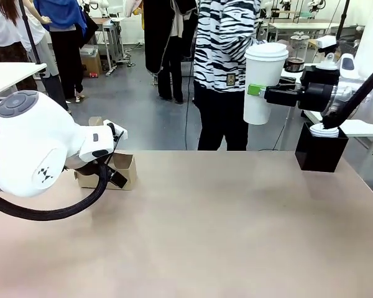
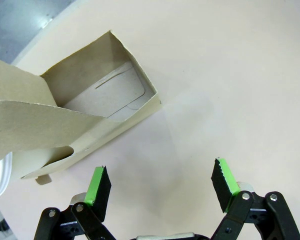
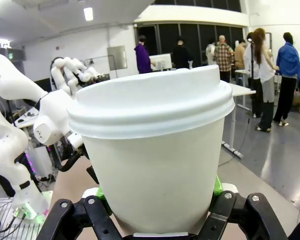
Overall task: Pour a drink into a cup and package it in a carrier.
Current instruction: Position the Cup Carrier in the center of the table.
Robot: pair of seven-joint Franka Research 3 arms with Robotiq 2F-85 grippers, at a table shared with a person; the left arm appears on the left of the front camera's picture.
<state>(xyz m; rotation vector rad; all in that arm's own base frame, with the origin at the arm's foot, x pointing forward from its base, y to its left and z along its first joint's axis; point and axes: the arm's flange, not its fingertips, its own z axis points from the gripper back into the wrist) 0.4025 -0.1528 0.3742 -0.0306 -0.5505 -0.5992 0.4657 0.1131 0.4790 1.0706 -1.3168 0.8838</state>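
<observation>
My right gripper (image 1: 256,90) is shut on the tall white cup (image 1: 264,84) and holds it upright, high above the table's far right side. A white lid closes the cup (image 3: 155,165), so the drink is hidden. In the right wrist view the green pads of that gripper (image 3: 157,202) press both sides of the cup's middle. The brown cardboard carrier (image 1: 123,169) sits at the table's far left, partly behind my left arm (image 1: 43,149). Just beside the carrier (image 2: 105,100), my left gripper (image 2: 162,185) hangs open over bare table, holding nothing.
A black box (image 1: 320,155) with white lids in it stands at the far right of the table. A person in a black-and-white striped top (image 1: 227,43) stands behind the far edge, close to the raised cup. The table's middle and front lie bare (image 1: 205,236).
</observation>
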